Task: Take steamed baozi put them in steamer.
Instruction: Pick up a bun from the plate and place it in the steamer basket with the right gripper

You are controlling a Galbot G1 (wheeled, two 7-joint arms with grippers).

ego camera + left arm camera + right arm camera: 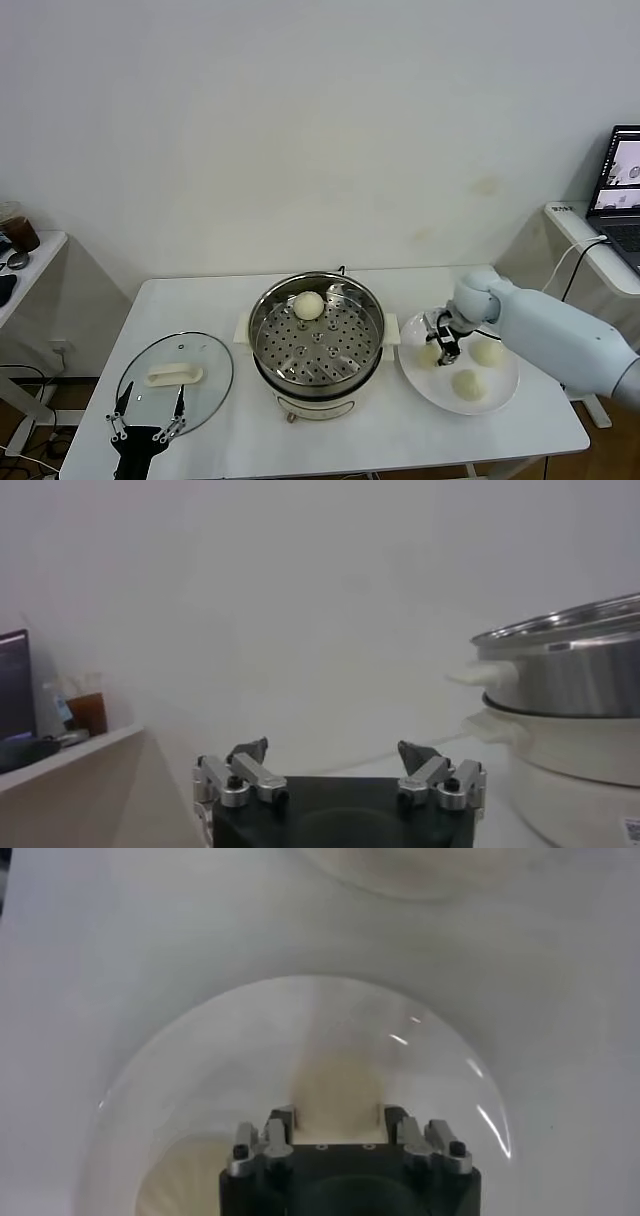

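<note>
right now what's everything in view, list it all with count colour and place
steamed baozi: four, cream-white; one in the steamer, three on the plate
steamer: one, shiny steel on a white base; table centre
plate: one, white; right of the steamer
glass lid: one, clear with a white handle; left of the steamer
table: one, white; under everything
laptop: one, dark; side desk at far right
left gripper: jaws open, at the lid's near edge
right gripper: jaws around a bun on the plate

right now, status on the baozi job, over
Right gripper down on plate, closing around a baozi. Left gripper open, parked by glass lid. One baozi in steamer. Path clear.
</note>
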